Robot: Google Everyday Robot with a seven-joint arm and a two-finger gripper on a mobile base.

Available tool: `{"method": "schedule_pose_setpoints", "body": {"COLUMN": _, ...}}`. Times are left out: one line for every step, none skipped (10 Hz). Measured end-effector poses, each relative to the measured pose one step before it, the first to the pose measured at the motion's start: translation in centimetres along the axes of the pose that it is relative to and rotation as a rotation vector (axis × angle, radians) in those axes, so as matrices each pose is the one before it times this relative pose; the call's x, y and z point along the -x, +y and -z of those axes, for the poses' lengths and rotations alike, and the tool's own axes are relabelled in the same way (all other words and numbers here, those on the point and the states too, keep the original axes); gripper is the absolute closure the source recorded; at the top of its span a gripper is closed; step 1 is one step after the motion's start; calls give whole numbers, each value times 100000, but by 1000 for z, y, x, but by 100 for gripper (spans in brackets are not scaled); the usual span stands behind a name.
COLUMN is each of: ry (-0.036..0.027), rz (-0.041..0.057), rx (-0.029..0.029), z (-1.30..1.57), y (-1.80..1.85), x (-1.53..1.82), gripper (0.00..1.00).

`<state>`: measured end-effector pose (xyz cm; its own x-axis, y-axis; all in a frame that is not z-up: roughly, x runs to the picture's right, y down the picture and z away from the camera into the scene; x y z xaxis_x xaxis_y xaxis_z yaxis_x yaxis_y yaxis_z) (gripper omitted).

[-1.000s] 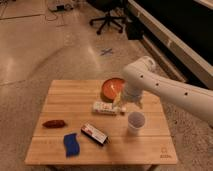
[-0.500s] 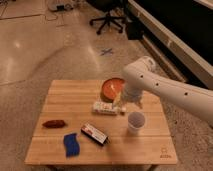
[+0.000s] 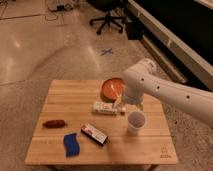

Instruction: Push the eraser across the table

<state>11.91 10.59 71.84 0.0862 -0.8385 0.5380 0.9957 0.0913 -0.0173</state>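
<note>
My claw (image 3: 120, 104) hovers beside the white box (image 3: 103, 107), apart from the eraser (image 3: 94, 134); it's open and empty.

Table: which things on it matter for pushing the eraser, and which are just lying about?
Needed: eraser, table, gripper, at the right end of the white box.
Lying about: white box, orange bowl, white cup, blue pad, reddish-brown lump.
</note>
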Motion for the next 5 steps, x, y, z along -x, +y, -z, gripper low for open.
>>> {"method": "schedule_pose_setpoints", "body": {"ry": 977, "rz": -875, "rx": 501, "z": -420, "y": 415, "x": 1333, "gripper": 20}}
{"method": "schedule_pose_setpoints", "body": {"ry": 541, "rz": -690, "rx": 87, "z": -344, "y": 232, "x": 1163, "gripper": 20}}
{"method": "schedule_pose_setpoints", "body": {"ry": 172, "rz": -941, "rx": 102, "z": -415, "y": 337, "x": 1411, "gripper": 20}}
{"method": "schedule_pose_setpoints", "body": {"ry": -129, "rz": -1196, "rx": 90, "z": -362, "y": 407, "x": 1343, "gripper": 20}}
{"method": "schedule_pose_setpoints", "body": {"ry": -215, "rz": -929, "rx": 218, "z": -242, "y": 369, "x": 987, "gripper": 20}}
